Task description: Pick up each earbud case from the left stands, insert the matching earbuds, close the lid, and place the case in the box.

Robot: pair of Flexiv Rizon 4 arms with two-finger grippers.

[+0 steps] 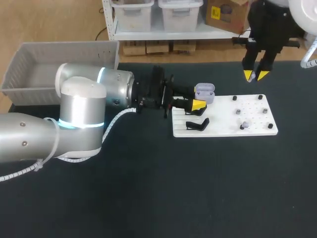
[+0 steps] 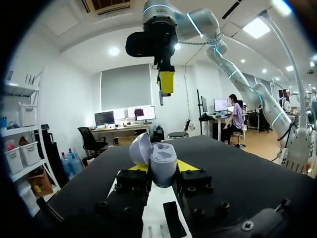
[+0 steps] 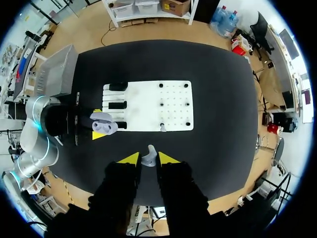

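Your left gripper [image 1: 199, 102] shows in the head view clenched on the open case [image 1: 204, 92] at the left end of the white board [image 1: 225, 130]. Your right gripper [image 1: 256, 75] hangs above the far edge of the tabletop [image 1: 198, 188], pinching one earbud [image 1: 251, 76]. The grey box [image 1: 29, 79] sits far left.

From the left wrist, the case [image 2: 163, 166] stands upright between the fingers with its lid [image 2: 140, 148] tipped back. The right gripper [image 2: 166, 84] is high above it.

From the right wrist, the earbud [image 3: 148, 157] is clamped between the yellow tips, and the case [image 3: 104, 124] lies well ahead and to one side. Another earbud [image 3: 162, 128] seems to stand on the board [image 3: 148, 106].

Watch the descent. If the earbud is turned in the grip or comes down off its socket, it will likely jam on the rim or pop loose. Pressing down hard could also tilt the case in the left gripper.
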